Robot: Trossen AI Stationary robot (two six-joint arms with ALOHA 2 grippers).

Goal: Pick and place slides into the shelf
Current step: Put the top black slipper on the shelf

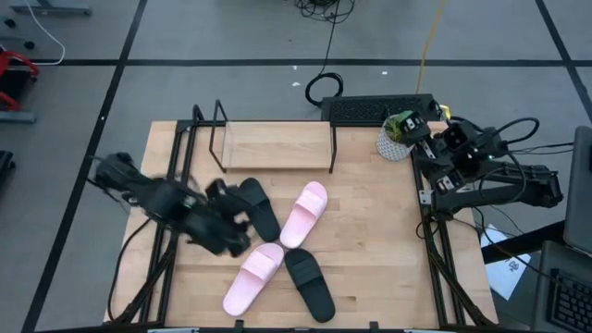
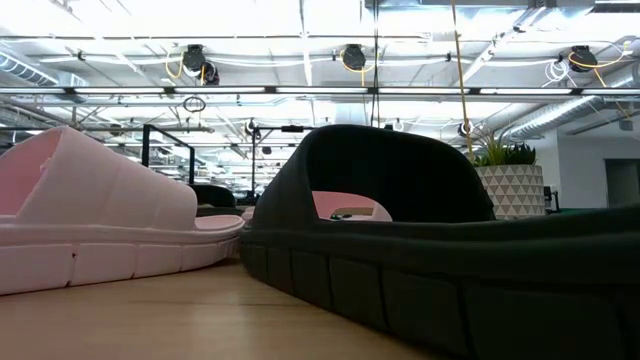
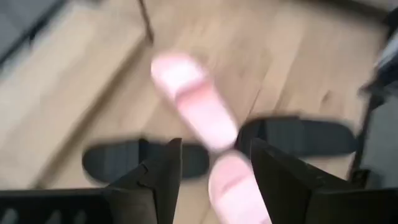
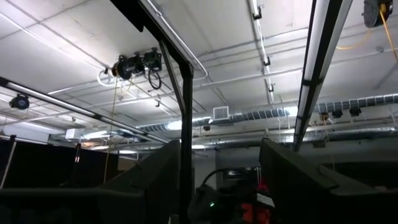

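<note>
Wooden tabletop [image 1: 370,240] carries everything; the shelf [image 1: 276,146] stands at its far edge, its board bare. Four slides lie in front of it: one black slide [image 1: 259,208] and one pink slide [image 1: 304,214] nearer the shelf, another pink slide [image 1: 252,277] and black slide [image 1: 309,284] closer to the front. The left end effector [image 1: 231,222] hovers above the far black slide with fingers apart, holding nothing. The right end effector [image 4: 217,180] waits at the right edge, fingers also apart, empty. Since the slides crowd one another, a descending finger could likely nudge a neighbouring pink slide or catch only the strap, letting it slip.
</note>
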